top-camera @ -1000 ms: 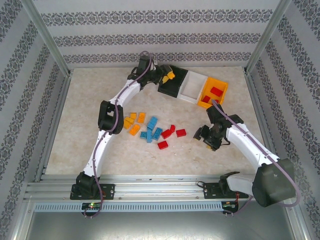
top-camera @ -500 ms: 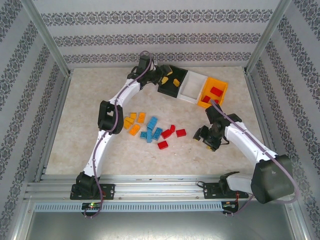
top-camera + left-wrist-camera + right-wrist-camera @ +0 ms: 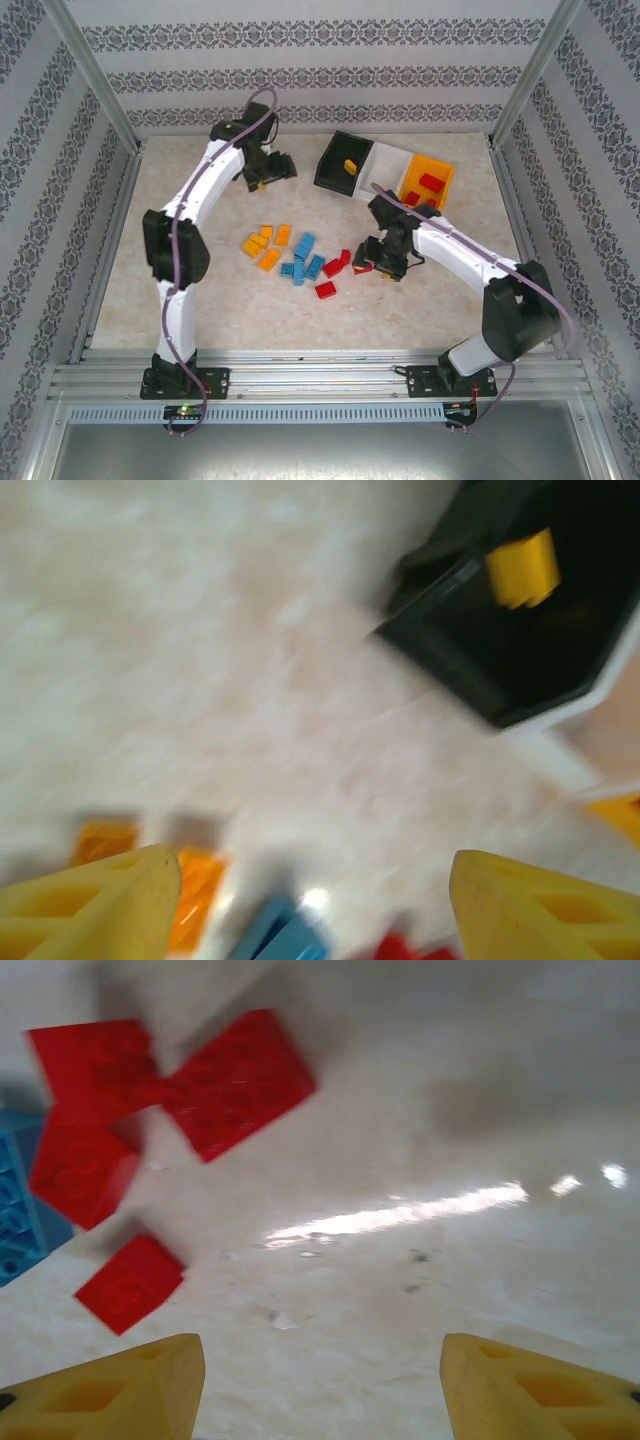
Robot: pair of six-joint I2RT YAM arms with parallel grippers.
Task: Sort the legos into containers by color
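Right claw [image 3: 318,1375] over red legos [image 3: 237,1082] — flat, squarish

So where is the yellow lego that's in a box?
From above, the yellow lego lies inside the black bin, leftmost of the three, beside the white bin.

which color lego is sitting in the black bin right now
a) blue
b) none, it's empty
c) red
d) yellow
D: a single yellow lego lies inside the black bin, while the red legos that are already sorted sit in the orange bin.
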